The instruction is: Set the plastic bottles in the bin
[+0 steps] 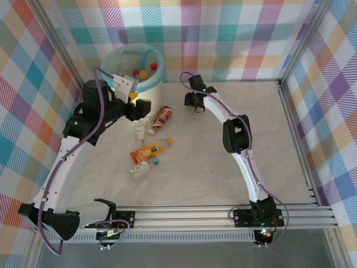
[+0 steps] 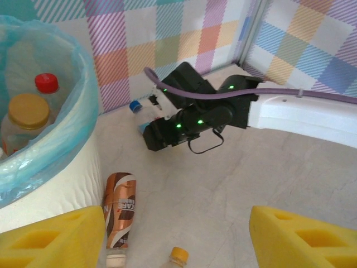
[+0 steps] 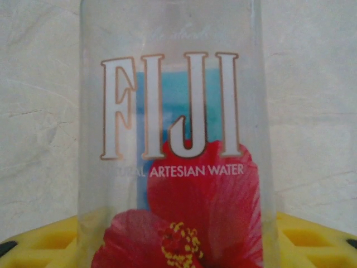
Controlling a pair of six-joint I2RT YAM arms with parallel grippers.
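Pickup step: right gripper (image 1: 194,104) straddles the Fiji bottle (image 3: 175,139) by the table's (image 1: 223,173) far edge, clamped or not I cannot tell; left gripper (image 2: 177,237) hangs apart beside the bin (image 1: 149,88). Next needs firm closure, then a lift

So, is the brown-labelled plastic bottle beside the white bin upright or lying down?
Lying down: the brown-labelled bottle rests lengthwise on the tabletop beside the bin.

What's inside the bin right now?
Inside the bin, against the teal liner: a red-capped bottle and a gold-capped bottle, upper parts showing. Their lower bodies and anything deeper are hidden by the rim and liner.
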